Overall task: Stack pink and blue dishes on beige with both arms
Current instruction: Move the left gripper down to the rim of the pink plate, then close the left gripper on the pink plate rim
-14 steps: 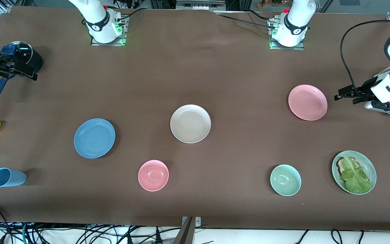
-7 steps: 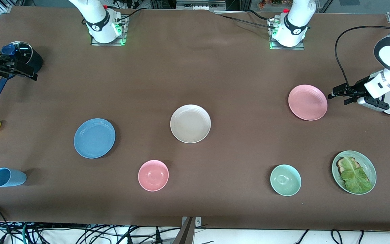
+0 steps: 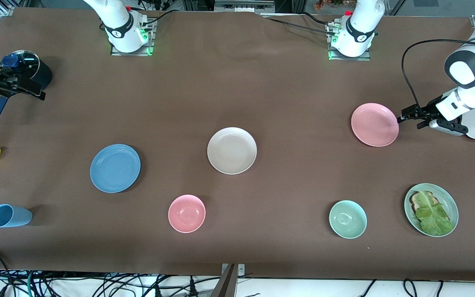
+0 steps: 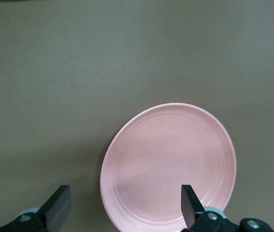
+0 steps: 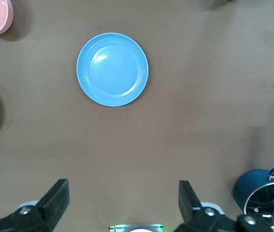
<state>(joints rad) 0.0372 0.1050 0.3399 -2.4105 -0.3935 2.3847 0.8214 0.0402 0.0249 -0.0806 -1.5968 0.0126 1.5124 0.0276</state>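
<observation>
Beige plate (image 3: pixel 232 150): laid flat mid-counter, bare, taken as landmark.
Pink plate (image 3: pixel 375 124): set toward the left arm's end from the beige plate, slightly farther from the front camera, flat on the counter (image 3: pixel 237 90).
Blue plate (image 3: pixel 115 168): set toward the right arm's end from the beige plate, slightly nearer the camera.
Left claw (image 3: pixel 407 114): held wide, just beside the pink plate's rim, empty.
Right claw (image 3: pixel 17 88): held wide, high over bare counter, well to the side of the dark pot (image 3: pixel 29 68) at the right arm's end, empty.
</observation>
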